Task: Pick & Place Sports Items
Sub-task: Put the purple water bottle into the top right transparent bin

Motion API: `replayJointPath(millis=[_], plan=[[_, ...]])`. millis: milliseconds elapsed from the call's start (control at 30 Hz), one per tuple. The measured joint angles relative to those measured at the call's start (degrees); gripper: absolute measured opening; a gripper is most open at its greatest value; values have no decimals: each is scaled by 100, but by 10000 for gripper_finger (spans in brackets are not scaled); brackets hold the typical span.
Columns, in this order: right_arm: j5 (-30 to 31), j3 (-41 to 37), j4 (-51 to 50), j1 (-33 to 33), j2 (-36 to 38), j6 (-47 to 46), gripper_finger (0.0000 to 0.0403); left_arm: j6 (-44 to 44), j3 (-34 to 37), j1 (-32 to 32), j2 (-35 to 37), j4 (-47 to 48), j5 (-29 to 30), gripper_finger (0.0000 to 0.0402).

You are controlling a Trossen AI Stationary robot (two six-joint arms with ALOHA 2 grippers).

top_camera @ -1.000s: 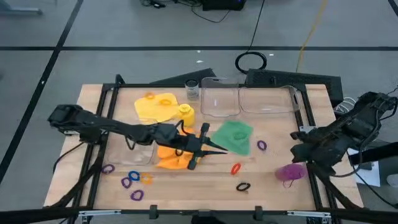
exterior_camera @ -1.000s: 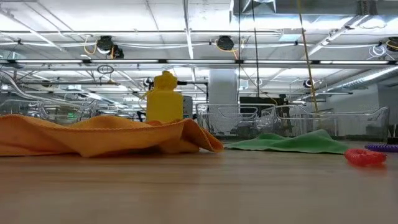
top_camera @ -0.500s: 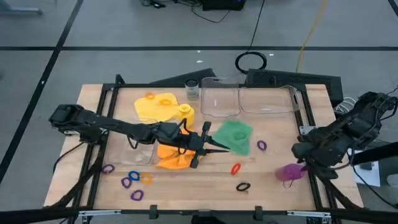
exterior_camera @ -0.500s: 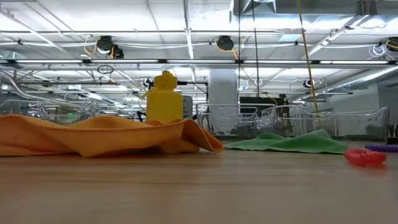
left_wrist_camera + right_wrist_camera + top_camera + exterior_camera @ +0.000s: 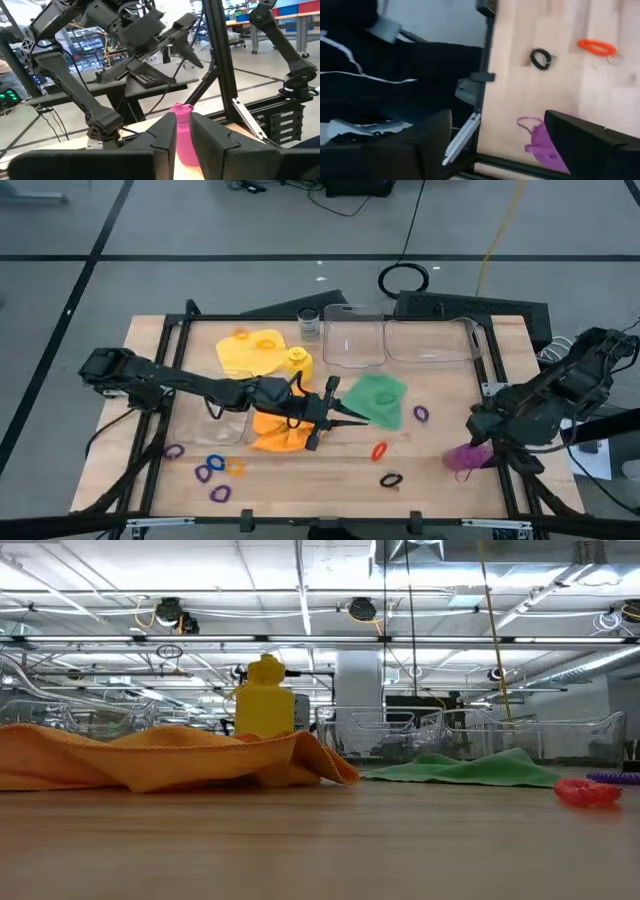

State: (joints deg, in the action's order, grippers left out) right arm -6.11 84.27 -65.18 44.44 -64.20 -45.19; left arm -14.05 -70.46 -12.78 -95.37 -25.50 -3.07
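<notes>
Purple bottle [image 5: 466,457]: unmoved near the table's right edge.
Right gripper [image 5: 487,442]: has crept down over it, fingers spread.
Left gripper [image 5: 345,418]: unchanged, fingers spread above the orange cloth [image 5: 277,432].

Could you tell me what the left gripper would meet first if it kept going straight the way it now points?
Probably the green cloth, just beyond the left gripper. Farther along, the left wrist view frames the purple bottle between the fingers, but height over the table is unclear, so it might pass above the cloth.
</notes>
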Motion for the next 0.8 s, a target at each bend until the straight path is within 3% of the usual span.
replayJointPath(millis=[800], plan=[[75,-90,1291,-61,-2,548,263,42,0,0,0,0,-3,49]])
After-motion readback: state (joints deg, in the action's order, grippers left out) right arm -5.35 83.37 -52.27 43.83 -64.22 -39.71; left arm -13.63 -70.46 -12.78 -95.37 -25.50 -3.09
